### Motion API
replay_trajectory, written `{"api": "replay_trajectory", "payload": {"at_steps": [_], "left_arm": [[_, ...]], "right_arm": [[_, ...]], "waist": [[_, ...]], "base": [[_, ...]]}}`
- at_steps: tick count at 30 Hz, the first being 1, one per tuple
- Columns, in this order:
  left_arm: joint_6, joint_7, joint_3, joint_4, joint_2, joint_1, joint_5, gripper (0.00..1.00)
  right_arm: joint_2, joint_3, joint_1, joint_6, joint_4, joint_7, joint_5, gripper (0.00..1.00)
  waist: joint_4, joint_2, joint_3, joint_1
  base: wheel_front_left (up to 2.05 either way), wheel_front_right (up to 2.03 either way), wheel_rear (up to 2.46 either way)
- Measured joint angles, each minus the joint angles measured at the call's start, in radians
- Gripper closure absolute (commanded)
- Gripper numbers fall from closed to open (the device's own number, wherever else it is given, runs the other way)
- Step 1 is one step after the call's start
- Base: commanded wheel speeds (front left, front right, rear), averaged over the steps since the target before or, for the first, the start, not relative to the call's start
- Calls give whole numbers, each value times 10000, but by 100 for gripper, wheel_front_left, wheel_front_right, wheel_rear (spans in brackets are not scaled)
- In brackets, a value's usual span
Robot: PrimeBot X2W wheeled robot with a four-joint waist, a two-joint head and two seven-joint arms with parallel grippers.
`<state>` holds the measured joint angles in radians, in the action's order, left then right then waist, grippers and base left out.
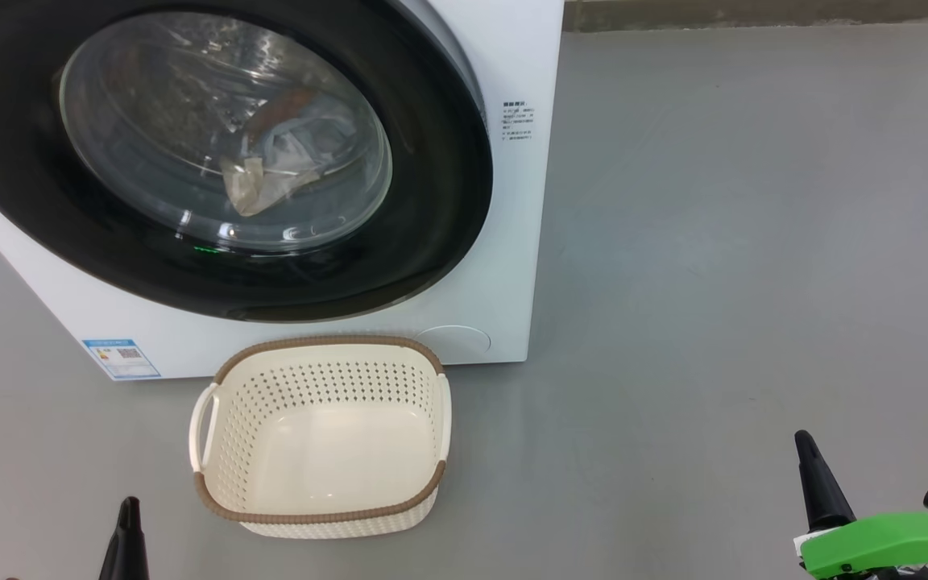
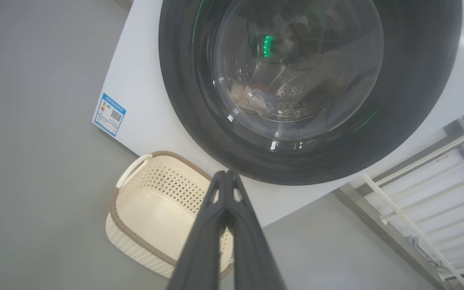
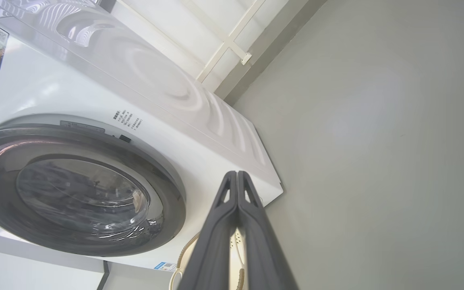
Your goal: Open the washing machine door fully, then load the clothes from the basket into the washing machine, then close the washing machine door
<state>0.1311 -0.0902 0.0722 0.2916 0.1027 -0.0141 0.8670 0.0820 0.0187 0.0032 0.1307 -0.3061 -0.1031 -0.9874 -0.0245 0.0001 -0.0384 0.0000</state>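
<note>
Head view: the grey floor [image 1: 714,282] carries everything, and its far edge meets a wall base along the top of the frame.

The washing machine [image 1: 512,242] stands on the left part of the floor, close to that far edge. The washing machine door [image 1: 448,201] lies flush against the front panel with no gap along its right rim, so it is judged closed. The basket [image 1: 327,342] sits on the floor just in front of the machine's lower front edge and holds nothing. The clothes [image 1: 271,169] show through the glass, lying low in the drum.

The left end effector [image 2: 224,174] and the right end effector [image 3: 237,174] each have their fingers pressed together, holding nothing. Both hang well back from the machine, one to either side of the basket.

Assessment: loading and closing appear done, and the task stands at or near its end. The latch cannot be read from these views. The next move, if any, calls for a light press on the door rim to confirm seating.

Clearance: the floor to the right of the machine is open. The basket obstructs a low, straight approach to the door. A white railing [image 2: 417,201] stands beyond the machine, towards the floor's far edge.
</note>
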Motion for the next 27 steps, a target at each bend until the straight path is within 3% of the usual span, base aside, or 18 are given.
{"api": "replay_trajectory", "payload": {"at_steps": [27], "left_arm": [[0,813,38,-50,-261,339,2924,100]], "right_arm": [[-130,428,-215,-2,134,790,-2479,100]], "waist": [[98,0,142,0]], "base": [[0,0,0]]}}
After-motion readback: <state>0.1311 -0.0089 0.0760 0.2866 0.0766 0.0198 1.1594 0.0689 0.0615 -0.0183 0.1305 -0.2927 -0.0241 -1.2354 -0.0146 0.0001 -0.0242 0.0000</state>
